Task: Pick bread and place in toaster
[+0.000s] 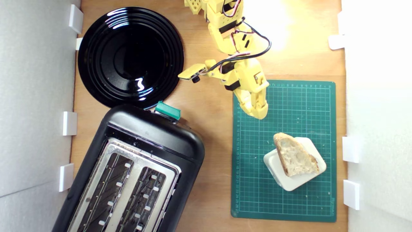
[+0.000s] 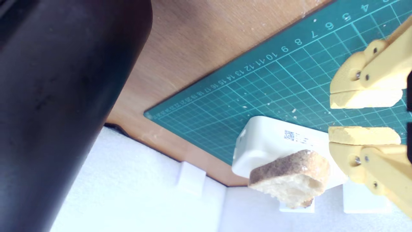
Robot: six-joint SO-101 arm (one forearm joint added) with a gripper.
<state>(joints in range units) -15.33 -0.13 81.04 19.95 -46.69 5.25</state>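
Note:
The bread (image 1: 294,158), a wedge with pale holey crumb and tan crust, lies on top of a rounded white block (image 1: 301,182) on the green cutting mat. In the wrist view the bread (image 2: 289,180) overhangs the block (image 2: 267,145). My yellow gripper (image 1: 257,112) hovers over the mat's far corner, a short way from the bread and not touching it. Its fingers (image 2: 363,100) stand a small gap apart with nothing between them; the gripper (image 2: 363,117) is open. The black toaster (image 1: 135,174) with a silver two-slot top and teal lever knob (image 1: 167,110) sits at the exterior view's lower left.
A glossy round black plate (image 1: 130,56) lies behind the toaster. The green mat (image 1: 257,193) covers the wooden table's right part in the exterior view. White foam walls (image 1: 32,96) with small white tabs (image 1: 351,149) border both sides. The toaster's dark side (image 2: 58,96) fills part of the wrist view.

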